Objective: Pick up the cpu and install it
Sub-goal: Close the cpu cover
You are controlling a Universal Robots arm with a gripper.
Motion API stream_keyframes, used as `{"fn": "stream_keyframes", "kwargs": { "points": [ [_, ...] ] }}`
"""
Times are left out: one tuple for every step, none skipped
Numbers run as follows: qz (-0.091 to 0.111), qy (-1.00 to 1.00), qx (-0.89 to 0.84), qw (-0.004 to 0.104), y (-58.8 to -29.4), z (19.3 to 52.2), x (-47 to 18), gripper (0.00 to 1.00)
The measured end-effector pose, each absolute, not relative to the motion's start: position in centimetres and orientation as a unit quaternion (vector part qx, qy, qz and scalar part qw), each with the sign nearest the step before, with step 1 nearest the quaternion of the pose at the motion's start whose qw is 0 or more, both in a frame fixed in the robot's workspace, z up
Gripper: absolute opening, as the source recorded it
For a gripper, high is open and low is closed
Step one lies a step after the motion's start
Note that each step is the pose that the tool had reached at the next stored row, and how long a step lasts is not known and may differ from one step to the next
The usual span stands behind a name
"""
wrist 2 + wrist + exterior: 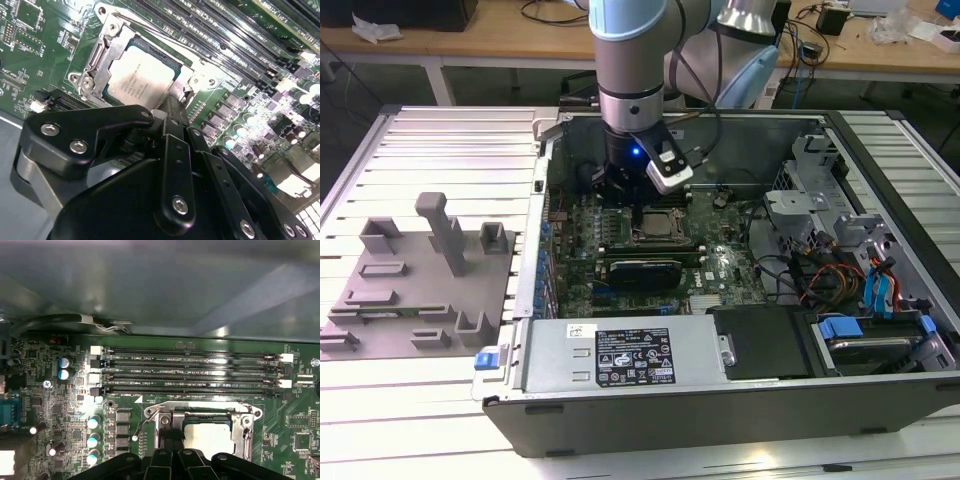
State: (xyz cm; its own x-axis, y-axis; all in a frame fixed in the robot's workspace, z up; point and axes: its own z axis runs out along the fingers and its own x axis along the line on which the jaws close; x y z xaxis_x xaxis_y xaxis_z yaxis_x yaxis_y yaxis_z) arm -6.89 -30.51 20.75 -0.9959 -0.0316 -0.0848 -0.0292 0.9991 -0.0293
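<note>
The cpu (140,80) lies flat inside the metal-framed socket (107,47) on the green motherboard, pale silver top up. It also shows as a bright square cpu (210,440) in the first wrist view. My gripper (170,107) hangs just above the cpu's edge, fingers drawn together, with nothing visible between them. In the exterior view the gripper (634,208) reaches down into the open computer case over the socket (658,226). The fingertips (172,436) stand at the cpu's side, and contact with it is hidden by the black linkage.
Four long memory slots (195,372) run beside the socket. The case walls (545,160) surround the board, with a power supply (620,355) in front and drive bays and cables (840,270) at the exterior view's right. A grey tray (390,325) with posts lies outside at the left.
</note>
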Motion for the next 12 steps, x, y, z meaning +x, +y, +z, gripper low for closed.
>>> {"fn": "stream_keyframes", "kwargs": {
  "points": [
    [-0.014,0.999,-0.015,0.043,-30.5,21.0,-6.9,0.11],
    [-0.014,0.999,-0.015,0.043,-30.5,21.2,-6.9,0.11],
    [-0.014,0.999,-0.015,0.043,-30.5,21.4,-6.9,0.11],
    [-0.014,0.999,-0.015,0.043,-30.5,21.7,-6.9,0.11],
    [-0.014,0.999,-0.015,0.043,-30.5,22.2,-6.9,0.11],
    [-0.014,0.999,-0.015,0.043,-30.5,22.8,-6.9,0.11],
    [-0.015,0.999,-0.015,0.043,-30.5,22.8,-6.8,0.11],
    [-0.015,0.999,-0.015,0.042,-30.5,22.8,-6.5,0.11],
    [-0.015,0.999,-0.015,0.042,-30.5,22.8,-6.1,0.11],
    [-0.015,0.999,-0.015,0.042,-30.5,22.8,-5.5,0.11],
    [-0.016,0.999,-0.015,0.041,-30.5,22.8,-5.1,0.11],
    [-0.016,0.999,-0.015,0.041,-30.5,22.8,-4.8,0.11]
  ]
}}
